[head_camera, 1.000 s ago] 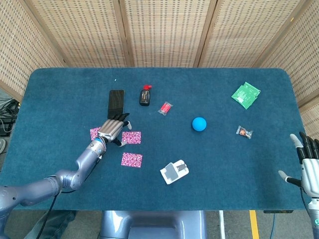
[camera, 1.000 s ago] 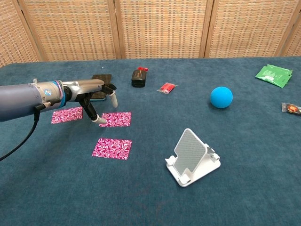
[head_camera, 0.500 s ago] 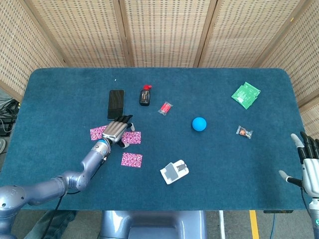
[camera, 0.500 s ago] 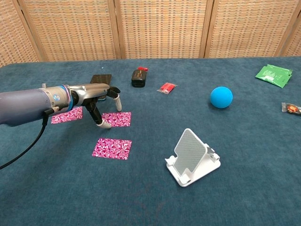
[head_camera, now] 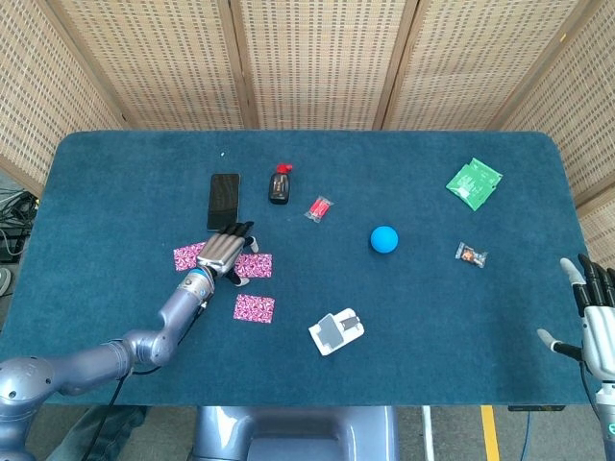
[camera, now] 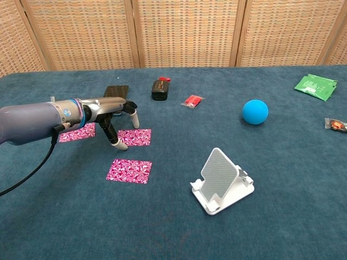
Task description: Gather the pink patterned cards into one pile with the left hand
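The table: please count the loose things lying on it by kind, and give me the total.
Pink patterned cards: 3
Black phone: 1
Small dark bottle with red cap: 1
Red wrapped sweet: 1
Blue ball: 1
Green packet: 1
Small clear-wrapped snack: 1
White phone stand: 1
Total: 10

Under my left hand [camera: 111,111] the table [camera: 282,216] wears a matt, napped blue cloth. My hand itself is smooth silvery metal with dark fingers and pale tips. The pink patterned cards [camera: 129,170] just beside it look like flat printed paper. Beyond my fingertips lies a glossy black phone [head_camera: 224,200]. Well off to my right stand a white plastic stand [camera: 222,181] and a smooth matt blue ball [camera: 255,111].
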{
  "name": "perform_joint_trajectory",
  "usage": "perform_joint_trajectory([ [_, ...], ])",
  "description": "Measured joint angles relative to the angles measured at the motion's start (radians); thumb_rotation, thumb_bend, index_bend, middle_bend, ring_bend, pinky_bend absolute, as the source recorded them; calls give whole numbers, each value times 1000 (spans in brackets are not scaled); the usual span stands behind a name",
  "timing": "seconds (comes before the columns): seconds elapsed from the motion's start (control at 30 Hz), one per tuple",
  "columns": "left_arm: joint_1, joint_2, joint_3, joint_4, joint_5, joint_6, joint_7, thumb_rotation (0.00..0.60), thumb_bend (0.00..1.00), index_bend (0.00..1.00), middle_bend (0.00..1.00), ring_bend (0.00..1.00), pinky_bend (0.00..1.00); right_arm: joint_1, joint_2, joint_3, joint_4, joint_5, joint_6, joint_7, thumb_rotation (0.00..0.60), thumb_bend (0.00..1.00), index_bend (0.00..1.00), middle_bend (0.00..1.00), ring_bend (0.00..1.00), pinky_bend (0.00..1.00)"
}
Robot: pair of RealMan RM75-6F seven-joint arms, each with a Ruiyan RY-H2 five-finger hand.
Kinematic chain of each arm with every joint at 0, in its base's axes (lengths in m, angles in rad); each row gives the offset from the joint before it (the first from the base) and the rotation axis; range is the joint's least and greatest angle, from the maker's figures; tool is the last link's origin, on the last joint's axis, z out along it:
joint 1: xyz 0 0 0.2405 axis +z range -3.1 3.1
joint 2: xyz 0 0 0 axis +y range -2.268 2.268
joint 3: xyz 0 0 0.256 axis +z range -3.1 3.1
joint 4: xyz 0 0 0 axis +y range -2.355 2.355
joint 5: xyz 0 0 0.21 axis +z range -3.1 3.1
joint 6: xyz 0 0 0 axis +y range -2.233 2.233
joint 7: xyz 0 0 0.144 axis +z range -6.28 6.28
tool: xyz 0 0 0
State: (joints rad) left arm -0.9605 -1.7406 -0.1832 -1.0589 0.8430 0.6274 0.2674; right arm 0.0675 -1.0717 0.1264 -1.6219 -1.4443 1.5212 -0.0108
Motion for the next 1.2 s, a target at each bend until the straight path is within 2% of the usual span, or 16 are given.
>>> perform_joint_trajectory([
  [0.17, -4, -7, 4, 9, -22, -6, 14, 600, 212, 373, 0, 0, 0, 0, 0, 0, 1, 1, -1, 1, 600, 0, 0, 0, 0, 0],
  [0.33, -5, -14, 9, 15, -35, -3, 25, 600, 212, 532, 0, 0, 0, 0, 1, 1, 1, 3, -2, 4, 600, 0, 0, 0, 0, 0],
  [0.53, -1, -15, 6, 15, -48, 10, 27, 600, 212, 660, 0, 0, 0, 0, 2, 0, 0, 1, -1, 6, 600, 0, 0, 0, 0, 0],
  [0.83, 1, -2, 5, -3, -63, 7, 32, 600, 224, 701, 0, 0, 0, 0, 2, 0, -1, -1, 0, 5, 600, 0, 0, 0, 0, 0],
  [0.97, 4, 1, 5, -12, -64, 13, 29, 600, 286, 725, 0, 0, 0, 1, 3, -1, -3, -1, -2, 6, 600, 0, 0, 0, 0, 0],
  [1.2, 9, 8, -1, -23, -55, 25, 17, 600, 290, 747, 0, 0, 0, -1, 3, -2, -4, -7, 3, 8, 600, 0, 0, 0, 0, 0],
])
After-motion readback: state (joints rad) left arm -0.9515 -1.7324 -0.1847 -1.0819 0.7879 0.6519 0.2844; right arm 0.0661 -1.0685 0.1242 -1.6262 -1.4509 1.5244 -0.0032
